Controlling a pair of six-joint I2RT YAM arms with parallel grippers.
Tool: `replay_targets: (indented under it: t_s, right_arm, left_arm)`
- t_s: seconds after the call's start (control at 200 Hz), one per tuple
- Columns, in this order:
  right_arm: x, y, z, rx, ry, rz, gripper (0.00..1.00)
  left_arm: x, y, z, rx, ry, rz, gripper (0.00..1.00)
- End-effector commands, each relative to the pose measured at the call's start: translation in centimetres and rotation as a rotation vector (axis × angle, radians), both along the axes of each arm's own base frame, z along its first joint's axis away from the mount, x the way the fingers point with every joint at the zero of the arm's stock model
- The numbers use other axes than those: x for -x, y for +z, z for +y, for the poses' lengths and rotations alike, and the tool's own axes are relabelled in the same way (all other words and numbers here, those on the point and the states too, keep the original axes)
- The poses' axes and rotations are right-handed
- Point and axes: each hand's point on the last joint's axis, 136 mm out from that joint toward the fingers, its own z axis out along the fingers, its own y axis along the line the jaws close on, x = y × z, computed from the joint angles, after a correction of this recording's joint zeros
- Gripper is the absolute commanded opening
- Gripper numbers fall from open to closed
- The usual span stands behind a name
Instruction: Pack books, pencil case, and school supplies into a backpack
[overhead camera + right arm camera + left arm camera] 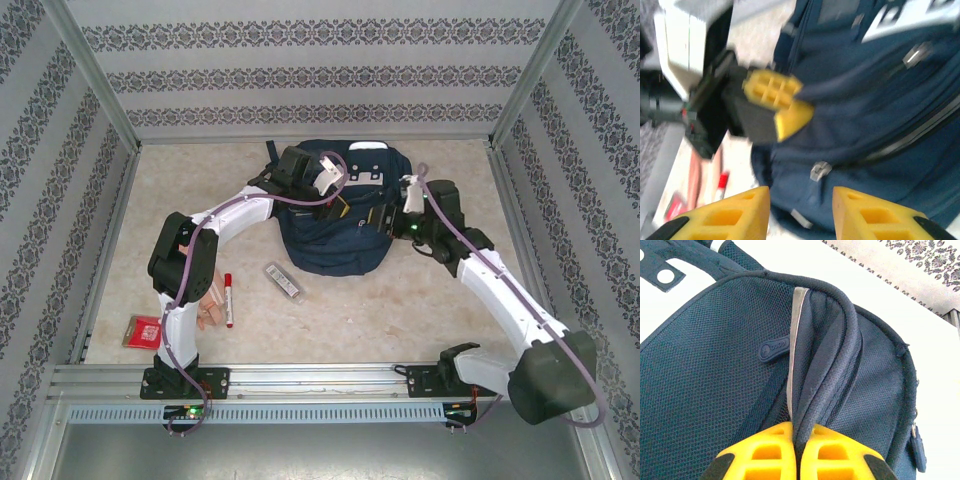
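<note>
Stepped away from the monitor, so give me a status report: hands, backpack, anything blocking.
Left hand shut, pinching backpack fabric fold. Right hand open, empty, at backpack's side. Pencil case, marker on table, unpacked. No obstruction seen.

Backpack point(335, 240) and left tool point(797, 437) crowd the centre; near table point(400, 310) lies open.

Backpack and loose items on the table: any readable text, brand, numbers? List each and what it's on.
Nothing legible.
Zipper pull on the backpack: raised marks, too small to read.
Red packet: pale print, too small to read.
Marker, pencil case: no print can be made out.
White patch on the backpack: no lettering can be made out.
</note>
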Motion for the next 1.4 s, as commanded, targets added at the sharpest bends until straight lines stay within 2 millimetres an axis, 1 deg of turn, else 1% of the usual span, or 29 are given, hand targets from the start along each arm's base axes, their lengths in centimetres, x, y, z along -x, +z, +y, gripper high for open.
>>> replay_targets:
  t_s: [0.0,0.095,0.23,0.305,0.385,0.515,0.61,0.73,0.859,1.029,1.169,1.319,1.394]
  right_arm:
    - [3.1,-1.6,2.4,0.065,0.095,0.126,0.39]
    - [1.7,-2.9,1.6,0.169,-0.069,0.173,0.38]
    - [0.5,-3.8,1.3,0.200,-0.177,0.221,0.38]
    - [-0.1,-4.3,0.5,0.235,-0.238,0.237,0.39]
    - [-0.6,-4.7,0.2,0.254,-0.275,0.241,0.39]
    - [-1.4,-5.0,0.9,0.231,-0.280,0.254,0.39]
    - [-1.6,-4.5,1.7,0.227,-0.268,0.249,0.38]
    - [-2.0,-4.2,2.2,0.235,-0.267,0.236,0.38]
    - [-2.3,-5.0,2.4,0.257,-0.275,0.248,0.36]
    - [-2.4,-5.9,2.4,0.311,-0.296,0.259,0.35]
    - [-2.4,-6.2,2.9,0.323,-0.294,0.267,0.22]
    - [-2.2,-5.8,3.4,0.309,-0.296,0.266,0.17]
    - [-1.9,-5.7,4.0,0.281,-0.290,0.277,0.13]
  left_arm:
    - [-0.6,2.9,-0.4,0.068,-0.009,-0.071,0.00]
    - [-0.5,2.9,-0.3,0.059,-0.010,-0.069,0.00]
    - [-0.5,3.0,-0.2,0.058,-0.009,-0.072,0.00]
    - [-0.5,3.1,-0.2,0.061,-0.010,-0.073,0.00]
    - [-0.5,3.2,-0.3,0.063,-0.010,-0.074,0.00]
    - [-0.6,3.4,-0.4,0.066,-0.010,-0.081,0.00]
    - [-0.6,3.3,-0.4,0.065,-0.010,-0.078,0.00]
    - [-0.5,3.2,-0.3,0.069,-0.011,-0.077,0.00]
    - [-0.4,3.0,-0.3,0.067,-0.015,-0.075,0.00]
    - [-0.5,3.3,-0.3,0.071,-0.013,-0.079,0.00]
    - [-0.5,3.2,-0.4,0.071,-0.011,-0.079,0.00]
    - [-0.5,3.0,-0.3,0.069,-0.011,-0.079,0.00]
    - [-0.5,2.9,-0.4,0.069,-0.012,-0.077,0.00]
